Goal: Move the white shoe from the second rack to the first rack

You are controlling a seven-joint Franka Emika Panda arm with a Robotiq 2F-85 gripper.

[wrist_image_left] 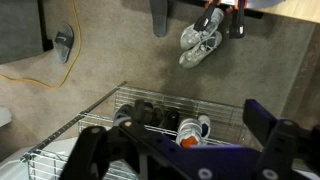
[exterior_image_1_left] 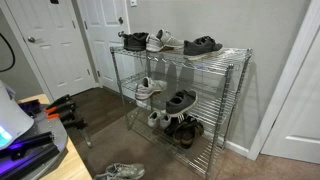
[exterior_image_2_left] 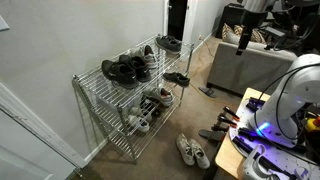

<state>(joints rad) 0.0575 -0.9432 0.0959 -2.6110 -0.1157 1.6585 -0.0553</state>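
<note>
The low white lace-up sneaker (exterior_image_1_left: 150,89) lies on the middle chrome wire-grid tier (exterior_image_1_left: 216,99), beside black shoes (exterior_image_1_left: 181,100). The claw (wrist_image_left: 180,138) hangs released and empty.

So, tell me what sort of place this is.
Most likely a home, perhaps a hallway or bedroom corner: white panelled doors, brown carpet, and a chrome wire rack against the wall, loaded with everyday shoes.
</note>
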